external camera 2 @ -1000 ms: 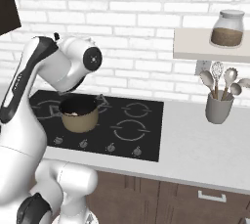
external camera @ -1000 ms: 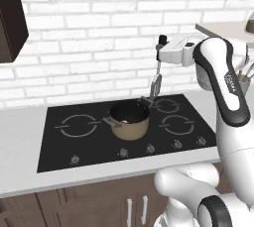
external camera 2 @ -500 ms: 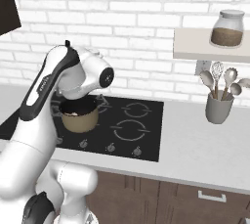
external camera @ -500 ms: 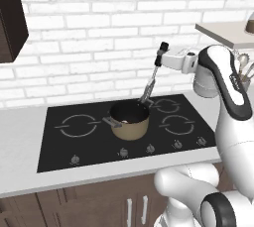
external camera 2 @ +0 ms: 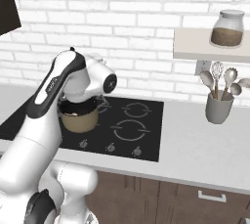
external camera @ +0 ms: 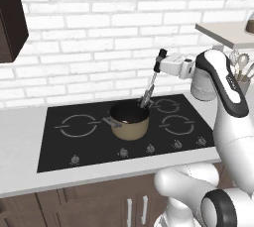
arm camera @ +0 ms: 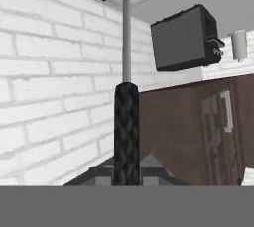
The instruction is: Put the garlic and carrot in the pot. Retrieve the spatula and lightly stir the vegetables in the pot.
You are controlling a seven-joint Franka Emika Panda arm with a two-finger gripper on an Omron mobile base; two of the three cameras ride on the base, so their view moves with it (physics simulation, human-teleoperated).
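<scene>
The tan-gold pot [external camera: 130,124] stands mid-cooktop, also seen past my arm in the right base view [external camera 2: 79,120]. A pale patch inside looks like the garlic [external camera: 130,120]; the carrot is hidden behind the pot's wall. My gripper [external camera: 159,64] hovers up and right of the pot, shut on the black grip of the spatula [external camera: 150,86]. The spatula slants down-left, with its head at the pot's right rim. In the hand view the spatula handle [arm camera: 126,127] runs straight up from between the fingertips of my gripper [arm camera: 126,174].
The black cooktop [external camera: 84,144] has knobs along its front edge. A grey utensil holder [external camera 2: 218,108] with spoons and a whisk stands on the counter at the right. Above it is a shelf with a glass jar [external camera 2: 227,28]. A dark cabinet [external camera: 11,18] hangs upper left.
The arm has swung its elbow outward and the gripper has come down a little. The spatula has tilted, its head moving down-left to the pot's rim.
</scene>
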